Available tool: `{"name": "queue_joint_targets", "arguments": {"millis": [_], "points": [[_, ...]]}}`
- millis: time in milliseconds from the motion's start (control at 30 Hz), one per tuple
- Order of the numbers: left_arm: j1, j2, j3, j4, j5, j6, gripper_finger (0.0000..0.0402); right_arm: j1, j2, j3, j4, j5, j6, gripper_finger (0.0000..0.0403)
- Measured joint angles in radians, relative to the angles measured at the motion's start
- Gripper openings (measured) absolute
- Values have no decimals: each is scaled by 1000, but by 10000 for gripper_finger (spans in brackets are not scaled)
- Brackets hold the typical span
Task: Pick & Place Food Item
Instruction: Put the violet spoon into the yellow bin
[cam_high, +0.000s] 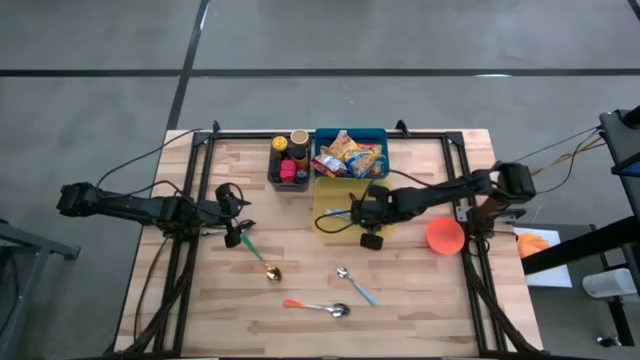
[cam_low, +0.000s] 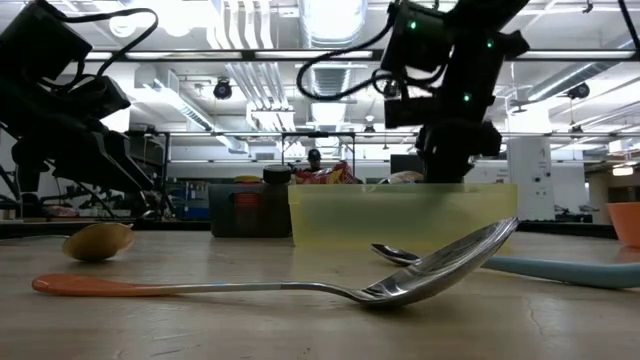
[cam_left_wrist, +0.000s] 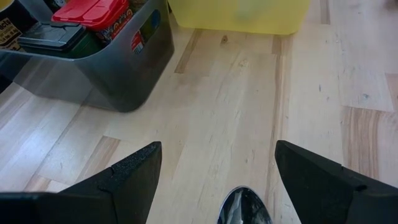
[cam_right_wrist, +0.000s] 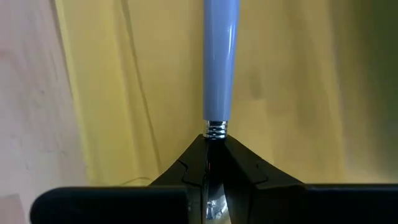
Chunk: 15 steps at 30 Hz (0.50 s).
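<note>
The right end effector (cam_right_wrist: 214, 155) hangs over the yellow bin (cam_high: 330, 205) at the desk's (cam_high: 420, 300) centre, fingers pressed together on a blue-handled spoon (cam_right_wrist: 219, 62), handle pointing left over the bin, probably so it can drop in cleanly. The left end effector (cam_left_wrist: 217, 180) waits spread at nine o'clock, above a spoon (cam_left_wrist: 244, 208). The food packets (cam_high: 350, 155) sit in the blue bin (cam_high: 383, 135) at twelve o'clock, untouched.

High view: straight down over the whole counter (cam_high: 400, 320) and both arms, far off.
Low view: at counter height, level across, very near a spoon (cam_low: 300, 285).
Left wrist view: close, angled down at the boards.
Right wrist view: very close on a yellow bin (cam_right_wrist: 298, 93).
Shared: the yellow bin appears in all four views.
</note>
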Motion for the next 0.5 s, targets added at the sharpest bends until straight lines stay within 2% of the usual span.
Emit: {"name": "queue_joint_targets", "arguments": {"millis": [233, 500], "points": [[0, 0, 0, 0, 0, 0, 317, 0, 52, 0, 12, -1, 8, 27], [0, 0, 0, 0, 0, 0, 317, -1, 47, 0, 56, -18, 7, 27]]}}
